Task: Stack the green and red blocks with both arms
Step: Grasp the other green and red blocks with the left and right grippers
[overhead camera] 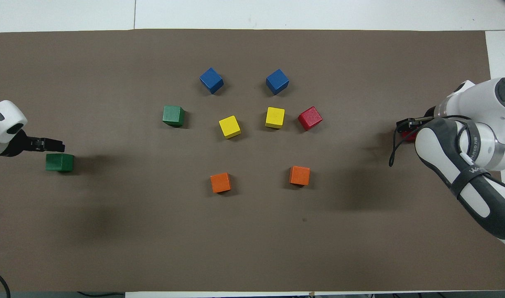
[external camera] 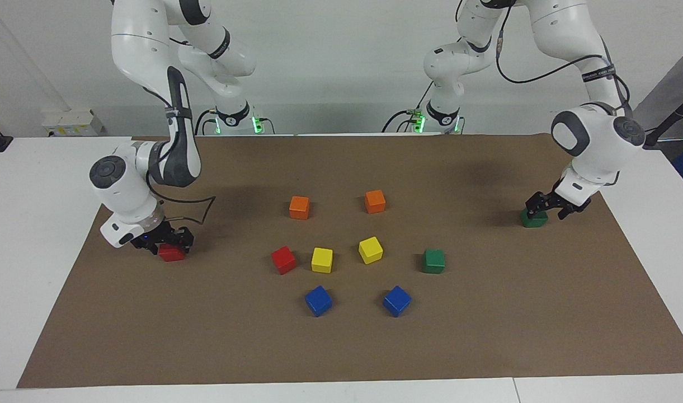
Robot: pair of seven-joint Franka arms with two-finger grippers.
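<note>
The yellow pair [external camera: 321, 259] marks a crowded middle of the worktop [external camera: 486, 336]: orange cubes [external camera: 299, 207] nearer the robots, blue cubes [external camera: 318, 300] farther, a red cube [external camera: 283, 259] and a green cube [external camera: 433, 261] flanking; wide bare lanes separate this cluster from each end.

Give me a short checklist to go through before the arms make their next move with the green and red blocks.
1. Left hand at a green block, at the left arm's end of the mat: ok.
2. Right hand at a red block, at the right arm's end: ok.
3. Each hand's grip on its block: left none, that hand is open; right, cannot tell.
4. Second green block and second red block free, nothing on top: ok.
5. Any green or red block stacked yet: not ok, all four lie single on the mat.
6. Yellow blocks lie between the two free blocks: not ok if a carried block passes low.
</note>
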